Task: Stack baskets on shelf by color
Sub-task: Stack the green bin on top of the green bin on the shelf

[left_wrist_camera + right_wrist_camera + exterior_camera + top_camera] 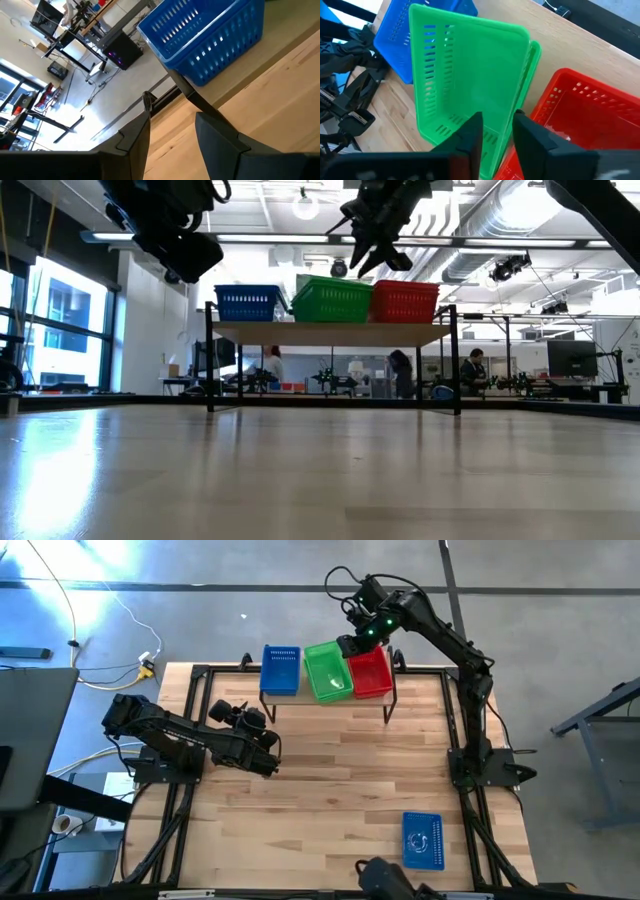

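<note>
Closest to the lens, a lone blue basket [422, 840] sits at the table's [320, 800] front edge. Up on the shelf [325, 698], blue [281, 670], green [328, 672] and red [370, 673] baskets stand side by side. The right gripper [352, 646] hovers over the green stack, fingers parted, gripping nothing. The left gripper [268, 745] waits open above the tabletop

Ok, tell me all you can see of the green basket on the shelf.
The green basket is bright plastic with slotted mesh sides and a plain rim. It sits mid-shelf between the blue basket and the red basket, skewed, nested in another green one whose rim shows beside it. The right hand sits over its right side wall, fingers either side; whether they touch it is unclear.
</note>
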